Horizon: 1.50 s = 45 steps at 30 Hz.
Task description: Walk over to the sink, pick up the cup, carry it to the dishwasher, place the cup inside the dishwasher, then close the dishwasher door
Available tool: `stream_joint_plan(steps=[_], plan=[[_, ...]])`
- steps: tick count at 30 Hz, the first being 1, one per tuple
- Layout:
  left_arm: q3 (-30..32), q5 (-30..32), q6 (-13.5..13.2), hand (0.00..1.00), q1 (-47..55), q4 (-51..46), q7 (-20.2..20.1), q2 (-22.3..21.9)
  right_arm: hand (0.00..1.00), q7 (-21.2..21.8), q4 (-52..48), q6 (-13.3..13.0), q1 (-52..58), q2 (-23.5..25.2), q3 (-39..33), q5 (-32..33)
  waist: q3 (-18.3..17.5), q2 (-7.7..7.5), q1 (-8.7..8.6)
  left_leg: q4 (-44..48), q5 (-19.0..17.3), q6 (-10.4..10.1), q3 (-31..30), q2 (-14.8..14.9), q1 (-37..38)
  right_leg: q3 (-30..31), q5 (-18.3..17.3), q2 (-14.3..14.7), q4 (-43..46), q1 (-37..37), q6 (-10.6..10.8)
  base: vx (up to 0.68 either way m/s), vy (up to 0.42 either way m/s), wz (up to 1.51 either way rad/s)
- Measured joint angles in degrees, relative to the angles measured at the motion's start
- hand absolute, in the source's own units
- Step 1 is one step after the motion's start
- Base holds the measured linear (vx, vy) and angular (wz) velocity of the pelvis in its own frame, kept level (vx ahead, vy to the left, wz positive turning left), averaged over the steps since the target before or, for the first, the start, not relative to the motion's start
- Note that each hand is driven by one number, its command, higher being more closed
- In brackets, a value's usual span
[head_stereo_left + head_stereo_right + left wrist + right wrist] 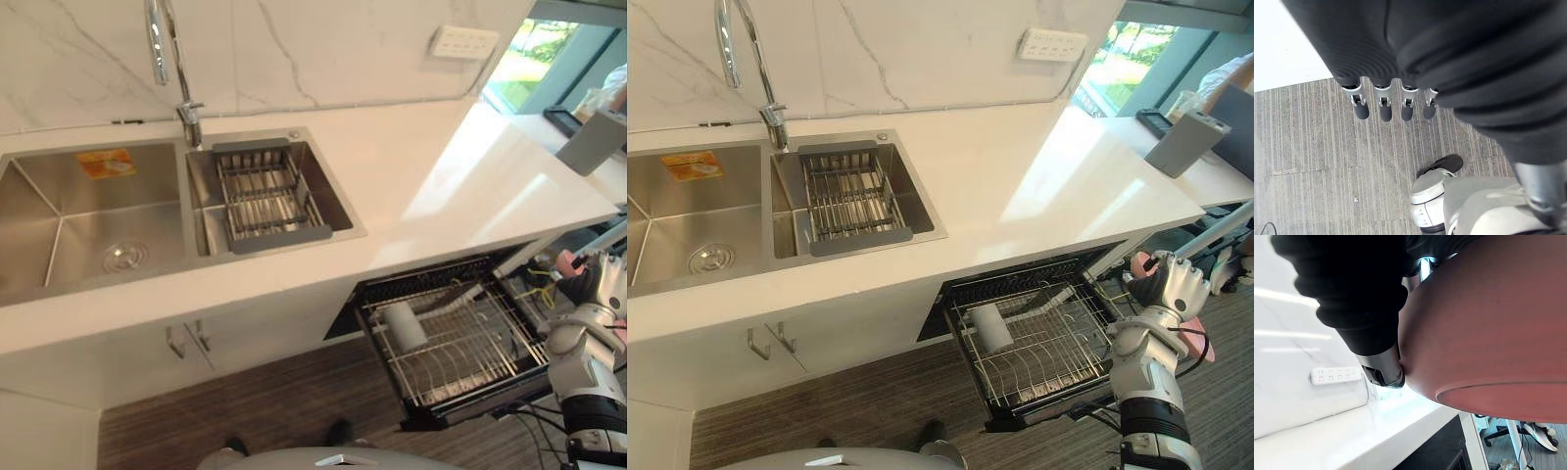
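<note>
A pink cup (1488, 333) is in my right hand (1169, 286), whose thumb (1382, 366) presses on the cup's side; the hand is shut on it. That hand hovers just right of the open dishwasher (1034, 343), a little above the height of the countertop. A bit of the pink cup (566, 260) peeks out beside the hand (600, 284) in the left eye view. My left hand (1382, 105) hangs down over the striped floor, its fingers straight and holding nothing.
A white cylinder (991, 326) lies in the rack's left part. The double sink (98, 215) holds a grey drain basket (265, 196) under the faucet (162, 49). A grey box (1185, 142) stands on the counter's far right. The wood-look floor (274, 411) runs before the cabinets.
</note>
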Motion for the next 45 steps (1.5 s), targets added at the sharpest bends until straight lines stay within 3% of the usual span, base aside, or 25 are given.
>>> stream_joint_plan(steps=[5, 9, 12, 18, 22, 29, 34, 35, 38, 43, 45], plan=[[0.42, -2.02, -0.56, 0.00, -3.40, -1.33, 0.02, 1.01, 1.00, -0.43, 0.09, 1.48, -3.37, 3.06, 0.92, -0.04, 5.11, 0.21, 0.69, 0.32, 0.45, 0.98, -0.10, -0.94, -1.17, 0.21, 1.61, -0.72, 0.67, -1.89, -0.47, 0.07, 0.015, -0.01], [0.63, -2.62, -1.14, 0.00, -4.47, -2.17, 0.01, 1.29, 1.00, -0.47, 0.10, 3.21, -4.81, 3.12, 2.85, -0.03, 6.95, 0.25, 1.44, 0.37, 0.11, 1.59, -0.35, -1.04, -2.54, 0.01, 1.74, -0.93, 0.93, -3.13, -0.53, 0.04, -0.023, 0.04], [2.02, -4.79, -1.22, 0.00, -6.96, -2.12, 0.22, 1.87, 1.00, -0.64, 1.49, 3.76, -8.84, 2.98, 4.65, 0.14, 10.19, -0.03, 1.80, 6.66, -2.71, 2.14, -0.54, 0.34, -5.90, -0.23, 1.91, -1.56, 1.42, -4.07, -0.70, 0.04, -0.041, 0.05], [1.97, -7.86, -1.96, 0.00, -11.42, -2.17, 0.25, 2.91, 1.00, -2.79, 9.27, 5.02, -17.48, 2.59, 7.65, 5.90, 15.21, 1.19, 2.26, 13.06, -4.88, 2.86, -1.82, 1.88, -10.80, -0.90, 2.91, -2.07, 2.24, -6.05, -1.54, 0.00, 0.012, 0.10], [0.15, -9.56, -2.44, 0.00, -14.17, -2.14, 0.19, 2.88, 1.00, -2.89, 15.03, 6.37, -23.11, -0.44, 9.92, 11.52, 18.00, 3.44, 2.94, 16.29, -5.83, 3.65, -1.90, 2.37, -14.75, -1.25, 4.12, -2.44, 2.06, -8.62, -2.04, -0.04, 0.060, 0.03], [-3.32, -11.59, -3.30, 0.00, -17.33, -1.05, -0.19, 2.40, 1.00, -2.90, 23.83, 9.63, -30.30, -3.36, 12.20, 15.65, 20.61, 7.26, 3.24, 18.80, -5.83, 4.49, -2.05, 2.97, -19.85, -1.75, 4.70, -2.57, 1.67, -12.18, -2.38, -0.03, 0.057, 0.02], [-4.74, -14.43, -3.87, 0.00, -18.90, -0.12, -0.10, 2.21, 1.00, -2.86, 27.19, 12.44, -33.45, -6.75, 13.61, 18.50, 21.73, 8.94, 3.11, 18.75, -4.97, 4.85, -2.01, 2.82, -21.73, -1.76, 5.15, -2.65, 1.34, -14.10, -2.85, -0.01, 0.050, 0.00], [-4.79, -14.54, -3.87, 0.00, -19.09, 0.05, -0.10, 2.18, 0.00, -2.85, 27.72, 12.75, -33.87, -7.02, 13.61, 19.21, 21.77, 9.08, 3.16, 18.76, -4.89, 4.83, -2.03, 2.82, -21.94, -1.76, 5.18, -2.63, 1.26, -14.30, -2.87, 0.01, 0.048, 0.01], [-4.86, -16.58, -3.88, 0.00, -19.39, 0.07, 0.04, 2.08, 0.00, -2.87, 30.16, 13.50, -35.46, -8.12, 13.54, 23.71, 22.06, 9.67, 3.22, 18.62, -4.43, 4.91, -2.02, 2.79, -23.11, -1.62, 5.40, -2.56, 1.11, -15.57, -3.08, 0.01, 0.041, -0.01], [-4.88, -22.16, -3.64, 0.00, -20.41, 0.05, 1.63, 0.53, 0.00, -4.26, 34.09, 14.37, -37.39, -8.88, 8.51, 30.09, 23.21, 11.92, 3.24, 17.99, -3.88, 5.16, -2.06, 2.27, -23.46, -1.12, 5.64, -2.79, 1.07, -16.25, -3.13, 0.02, 0.044, 0.00], [-4.88, -23.04, -3.53, 0.00, -20.41, 0.04, 2.35, 0.38, 0.00, -4.59, 34.51, 13.90, -37.35, -8.71, 6.72, 32.50, 23.20, 11.94, 3.20, 17.53, -3.56, 5.12, -1.99, 1.94, -23.68, -0.75, 5.65, -2.95, 1.11, -16.84, -3.13, 0.03, 0.042, -0.03]])
